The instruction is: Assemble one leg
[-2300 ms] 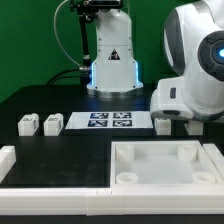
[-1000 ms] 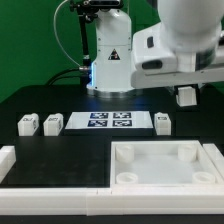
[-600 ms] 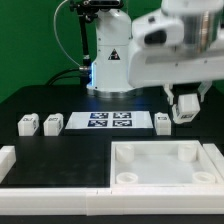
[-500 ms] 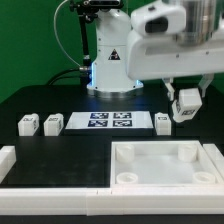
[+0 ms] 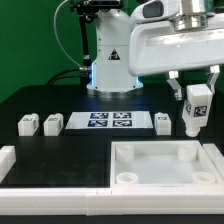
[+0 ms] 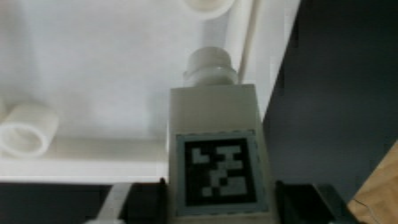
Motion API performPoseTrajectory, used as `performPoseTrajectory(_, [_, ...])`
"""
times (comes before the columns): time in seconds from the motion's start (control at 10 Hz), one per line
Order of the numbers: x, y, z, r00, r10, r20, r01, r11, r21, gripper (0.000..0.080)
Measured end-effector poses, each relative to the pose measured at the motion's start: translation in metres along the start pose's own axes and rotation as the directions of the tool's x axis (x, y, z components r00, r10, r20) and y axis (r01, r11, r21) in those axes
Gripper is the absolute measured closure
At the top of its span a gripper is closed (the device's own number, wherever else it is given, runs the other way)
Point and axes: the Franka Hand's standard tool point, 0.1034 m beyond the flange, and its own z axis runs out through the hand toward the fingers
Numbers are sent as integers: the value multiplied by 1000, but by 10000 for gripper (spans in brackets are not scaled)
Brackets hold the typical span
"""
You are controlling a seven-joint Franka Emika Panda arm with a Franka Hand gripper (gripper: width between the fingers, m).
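Gripper [image 5: 197, 94] clamps the leg [image 5: 196, 110] upright (tag showing) above the tray [image 5: 160, 148].

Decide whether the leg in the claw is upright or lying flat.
Upright: in the exterior view the leg stands tall and vertical in the claw, clear of the table.

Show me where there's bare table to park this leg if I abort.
Widest bare patch: black table between the marker board row and the white front rail, exterior view's left of the tray piece. Also between the two loose legs and the robot base. Crowded: around the held leg in the gripper, beside the lone leg.
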Motion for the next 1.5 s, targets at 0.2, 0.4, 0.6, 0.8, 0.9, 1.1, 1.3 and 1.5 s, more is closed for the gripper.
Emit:
performPoseTrajectory(0.2, [41, 4, -7, 976, -29, -215, 28, 1000, -7, 506])
performPoseTrajectory(0.4, [33, 4, -2, 984, -25, -178, 25, 1000, -6, 506])
performPoseTrajectory(0.6, [31, 4, 0, 984, -27, -175, 27, 1000, -6, 506])
performPoseTrajectory(0.8, [41, 11, 8, 987, -51, -150, 49, 999, -16, 506])
performPoseTrajectory(0.9, [57, 23, 19, 986, -68, -152, 65, 998, -27, 506])
performPoseTrajectory(1.1, [50, 19, 41, 987, -66, -150, 63, 998, -21, 506])
performPoseTrajectory(1.3, [45, 11, 57, 988, -59, -144, 58, 998, -11, 506])
performPoseTrajectory(1.5, [44, 1, 59, 986, -67, -153, 68, 998, -4, 506])
